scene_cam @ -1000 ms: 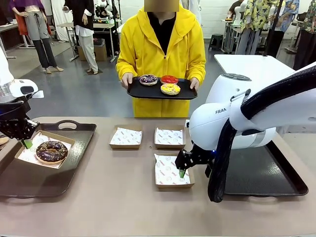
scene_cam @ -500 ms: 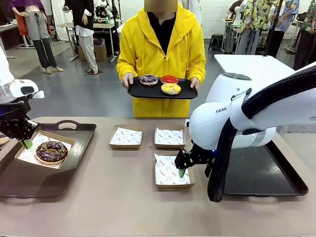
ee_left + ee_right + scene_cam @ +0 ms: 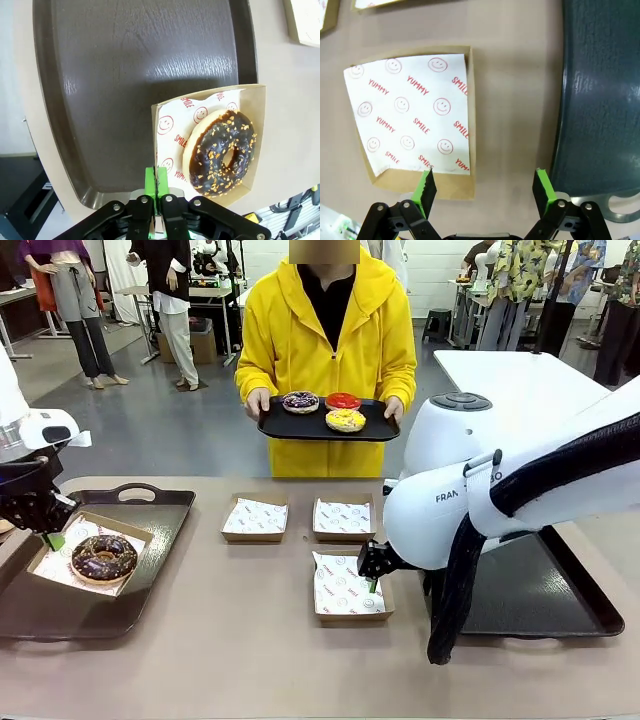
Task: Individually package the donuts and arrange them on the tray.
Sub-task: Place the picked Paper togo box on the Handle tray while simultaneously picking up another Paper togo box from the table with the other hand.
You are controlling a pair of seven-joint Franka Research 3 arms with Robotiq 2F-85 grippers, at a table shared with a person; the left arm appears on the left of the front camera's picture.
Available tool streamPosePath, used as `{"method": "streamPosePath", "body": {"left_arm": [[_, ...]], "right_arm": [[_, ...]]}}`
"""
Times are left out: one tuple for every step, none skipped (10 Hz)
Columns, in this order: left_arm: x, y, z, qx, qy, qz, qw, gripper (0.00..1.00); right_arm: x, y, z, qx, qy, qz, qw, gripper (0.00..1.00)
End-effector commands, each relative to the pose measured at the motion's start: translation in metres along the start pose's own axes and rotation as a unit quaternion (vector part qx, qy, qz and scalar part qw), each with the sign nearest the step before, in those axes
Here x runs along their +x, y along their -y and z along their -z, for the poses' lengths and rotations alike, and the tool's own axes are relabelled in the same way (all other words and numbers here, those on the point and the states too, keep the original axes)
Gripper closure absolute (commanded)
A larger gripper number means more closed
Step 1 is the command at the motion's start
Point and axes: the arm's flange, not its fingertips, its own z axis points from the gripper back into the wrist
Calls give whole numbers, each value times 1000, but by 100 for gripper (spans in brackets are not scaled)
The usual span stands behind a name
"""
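A chocolate-glazed donut (image 3: 103,558) with sprinkles lies in a paper-lined cardboard box (image 3: 60,565) on the dark left tray (image 3: 150,585). My left gripper (image 3: 50,536) is shut on that box's far left edge. In the left wrist view the left gripper (image 3: 156,181) pinches the box (image 3: 167,112) rim beside the donut (image 3: 222,150). My right gripper (image 3: 370,578) hangs open just above the right edge of an empty lined box (image 3: 345,592). In the right wrist view the right gripper (image 3: 485,187) spans that box's (image 3: 415,115) edge and bare table. A person holds a black tray (image 3: 285,425) with purple (image 3: 300,401), red (image 3: 343,400) and yellow (image 3: 345,420) donuts.
Two more empty lined boxes (image 3: 254,517) (image 3: 342,518) sit at the table's middle. A second dark tray (image 3: 545,590) lies at the right, partly behind my right arm, and its rim (image 3: 605,100) shows in the right wrist view. Mannequins stand in the background.
My left gripper has dragged the box with the chocolate donut a little left and toward the near side of the tray. The right arm has shifted slightly.
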Motion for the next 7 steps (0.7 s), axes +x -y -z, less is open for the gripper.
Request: {"method": "streamPosePath", "body": {"left_arm": [[-20,8,2,25,23,-9,999,99],[-24,11,5,28,23,-12,999,99],[-29,13,10,15,18,-7,1000,99],[-30,13,13,14,19,-10,1000,99],[-32,12,16,10,21,-21,1000,99],[-32,12,20,4,16,-30,999,99],[-31,13,26,3,5,-32,999,99]], "right_arm": [[11,-20,6,-23,3,13,1000,0],[14,-22,8,-17,-6,12,1000,0],[17,-23,10,-9,-9,12,1000,0],[20,-24,13,-5,-9,11,1000,0],[23,-25,14,-5,-7,11,1000,0],[24,-25,17,-4,-6,10,1000,0],[26,-23,19,-4,-8,13,1000,0]]}}
